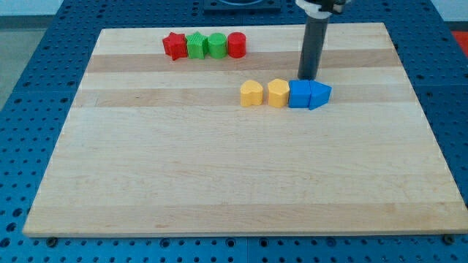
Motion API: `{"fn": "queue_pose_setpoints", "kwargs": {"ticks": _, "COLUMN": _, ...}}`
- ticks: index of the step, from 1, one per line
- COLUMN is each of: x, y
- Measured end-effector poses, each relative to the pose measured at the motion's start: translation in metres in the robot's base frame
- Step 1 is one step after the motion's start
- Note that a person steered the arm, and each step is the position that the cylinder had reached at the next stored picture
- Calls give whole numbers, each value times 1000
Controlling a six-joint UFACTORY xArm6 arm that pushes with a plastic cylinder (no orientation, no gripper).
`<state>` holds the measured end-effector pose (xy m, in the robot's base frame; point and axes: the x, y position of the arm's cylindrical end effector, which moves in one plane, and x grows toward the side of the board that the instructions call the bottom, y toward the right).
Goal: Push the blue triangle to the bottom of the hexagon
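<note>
Rod comes down from the view's top, my tip (308, 77) sits on the bench (219, 183) just above the blue pair, toward the view's top from them. Tool is a plain rod, nothing to spread or press together, pinching nothing. Blue triangle (320, 96) lies just below the tip and slightly to the view's right, pointed end toward the view's right; whether tip touches it, cannot tell, looks very close. Blue cube (299, 94) is just below the tip and slightly to the view's left, touching the triangle. Left of the tip and a bit lower: yellow hexagon (278, 93), touching the blue cube, then a yellow block (251, 93), shape unclear, just beside the hexagon with a small gap. All four form one row. Farther left of the tip and toward the view's top, well apart: red cylinder (236, 45), green cylinder (217, 45), green block (197, 46), red star (174, 46), packed in a row.
</note>
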<state>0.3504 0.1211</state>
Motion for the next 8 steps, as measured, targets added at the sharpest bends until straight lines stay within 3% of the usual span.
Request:
{"fn": "queue_pose_setpoints", "kwargs": {"ticks": 3, "x": 51, "y": 21}}
{"fn": "queue_pose_setpoints", "kwargs": {"ticks": 8, "x": 90, "y": 1}}
